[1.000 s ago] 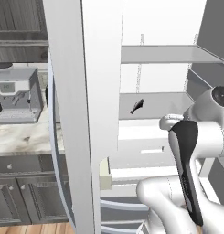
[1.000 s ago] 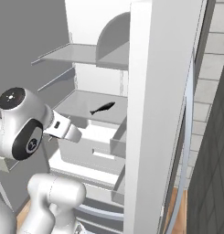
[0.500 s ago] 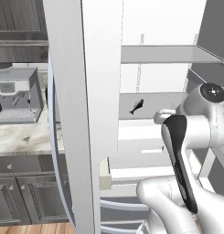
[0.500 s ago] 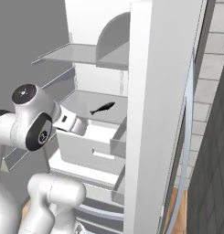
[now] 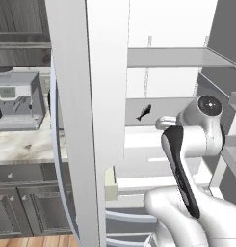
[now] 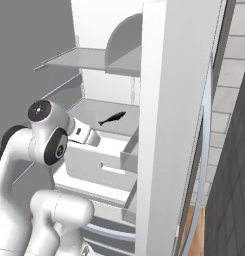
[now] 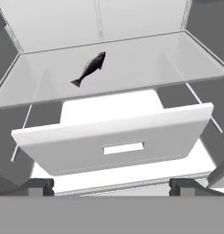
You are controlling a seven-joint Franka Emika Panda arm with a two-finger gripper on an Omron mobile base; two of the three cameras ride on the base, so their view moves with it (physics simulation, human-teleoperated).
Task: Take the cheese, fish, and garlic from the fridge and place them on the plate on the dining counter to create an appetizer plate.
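Fridge (image 6: 169, 125): doors open, drawer (image 7: 118, 146) pulled out under shelf.
Fish (image 7: 89, 68): I see it lying on shelf, untouched.
Gripper (image 7: 111, 185): fingers spread wide, empty, facing drawer.

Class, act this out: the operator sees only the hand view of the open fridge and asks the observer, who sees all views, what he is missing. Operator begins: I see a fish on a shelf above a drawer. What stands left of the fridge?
Observer: In the left base view, a grey coffee machine sits on a marble wall counter beyond the open fridge door.

Operator: Is there any shelf above the fish?

Observer: Yes, the right base view shows a higher grey shelf over the fish.

Operator: What lies on the fridge's other side?

Observer: A pale tiled wall, in the right base view.
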